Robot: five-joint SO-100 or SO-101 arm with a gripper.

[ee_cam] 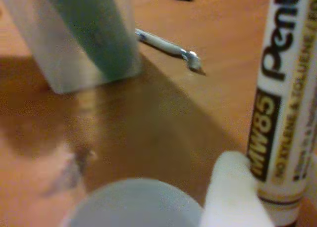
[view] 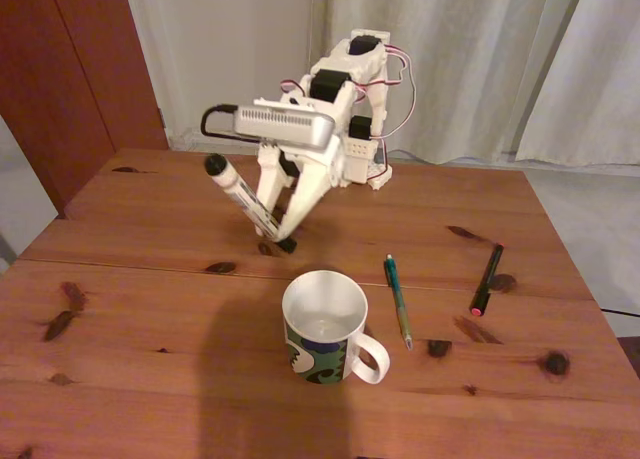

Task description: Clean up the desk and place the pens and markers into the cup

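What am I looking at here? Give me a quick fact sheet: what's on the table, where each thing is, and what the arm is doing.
surface: reddish-brown wooden desk
arm: white, at the far side of the desk, leaning forward
gripper: shut on the white marker
white marker: tilted, black cap up and to the left in the fixed view, lower end well above the desk
mug: upright, nothing inside, handle to the right
teal pen: lying right of the mug
black pen: lying further right, pink end nearest the camera
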